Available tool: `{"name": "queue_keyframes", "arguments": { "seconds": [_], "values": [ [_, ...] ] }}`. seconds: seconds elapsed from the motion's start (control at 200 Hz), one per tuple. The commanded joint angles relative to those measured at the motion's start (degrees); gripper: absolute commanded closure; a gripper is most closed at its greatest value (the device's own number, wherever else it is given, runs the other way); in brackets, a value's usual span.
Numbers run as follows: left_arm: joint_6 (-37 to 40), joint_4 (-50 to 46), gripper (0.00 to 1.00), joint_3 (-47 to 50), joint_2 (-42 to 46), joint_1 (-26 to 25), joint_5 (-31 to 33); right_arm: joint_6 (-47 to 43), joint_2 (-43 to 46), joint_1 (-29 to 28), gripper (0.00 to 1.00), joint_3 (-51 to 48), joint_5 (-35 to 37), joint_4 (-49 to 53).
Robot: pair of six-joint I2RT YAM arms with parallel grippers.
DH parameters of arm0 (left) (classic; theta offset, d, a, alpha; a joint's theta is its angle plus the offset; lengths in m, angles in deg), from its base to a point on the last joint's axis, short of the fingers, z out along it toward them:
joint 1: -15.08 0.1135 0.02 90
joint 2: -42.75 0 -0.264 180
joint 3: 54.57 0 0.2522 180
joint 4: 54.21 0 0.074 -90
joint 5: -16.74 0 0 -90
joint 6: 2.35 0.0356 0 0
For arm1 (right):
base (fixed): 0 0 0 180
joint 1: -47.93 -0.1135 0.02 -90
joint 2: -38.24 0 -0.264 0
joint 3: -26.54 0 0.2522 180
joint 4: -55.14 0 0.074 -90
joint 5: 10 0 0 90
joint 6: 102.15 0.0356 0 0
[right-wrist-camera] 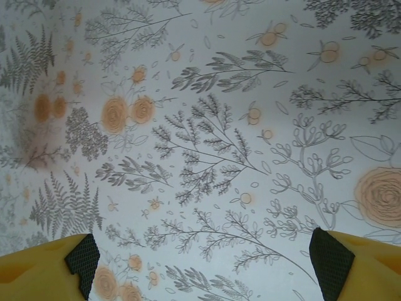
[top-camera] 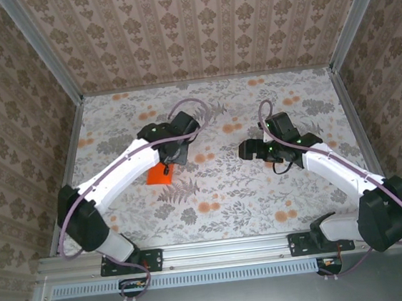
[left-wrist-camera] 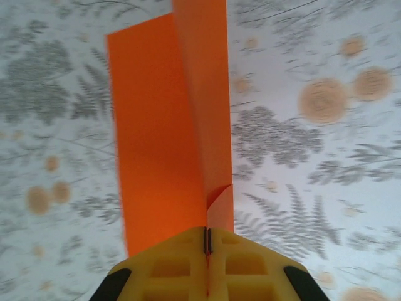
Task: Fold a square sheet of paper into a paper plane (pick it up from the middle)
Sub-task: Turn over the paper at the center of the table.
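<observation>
The left gripper (top-camera: 168,163) holds the orange sheet of paper (top-camera: 158,175). In the top view the sheet shows as a small bright orange patch just below this gripper, partly covered by it, on the side toward the left arm's base. The left arm (top-camera: 120,172) reaches to the sheet in a long slant from the near left.

In the left wrist view the two yellow fingers (left-wrist-camera: 169,266) are pressed together, and the edge of the sheet (left-wrist-camera: 160,138) is pinched in the thin slit between them, so the jaws of the left gripper (left-wrist-camera: 207,237) are clenched on the paper. The sheet is folded along one straight crease that runs away from the jaws. On the left of the crease is a wide panel; on the right is a narrower panel. Near the jaws a small corner of the narrow panel is bent over. I cannot tell if the sheet touches the bench (left-wrist-camera: 313,157) or hangs a little above it.

The right gripper (top-camera: 247,150) is well apart from the sheet, to the right of it. In the right wrist view its two yellow fingers with black pads (right-wrist-camera: 83,257) stand far from each other, so the jaws of the right gripper (right-wrist-camera: 205,258) are released and grasp nothing. Between them is the bench (right-wrist-camera: 207,157) with its grey fern and pale orange flower print.
</observation>
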Motion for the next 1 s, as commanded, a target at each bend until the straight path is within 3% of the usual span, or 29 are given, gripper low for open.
{"name": "queue_keyframes", "arguments": {
  "seconds": [0.0,0.32,0.745,0.935,0.995],
  "values": [
    [-1.1,-9.48,0.98,-3.02,-5.44,-1.55,12.08,-0.4,1.61,0.64,0.09,-0.82,3.66,2.62],
    [-5.33,-11.09,0.96,-9.95,-24.23,-6.76,15.86,0.17,2.08,2.59,0.08,-2.71,4.42,3.21],
    [-4.97,4.01,0.91,-6.38,-28.73,-9.75,-0.44,0.9,2.21,7.47,0.09,-3.7,5.23,5.67],
    [-4.38,7.84,0.85,-5.75,-28.21,-9.78,-5.44,1.33,1.18,8.19,0.09,-3.64,4.19,5.19],
    [-3.88,8.77,0.79,-5.82,-27.99,-9.71,-7.2,1.33,0.84,8.21,0.09,-3.65,3.52,4.81]
  ]
}}
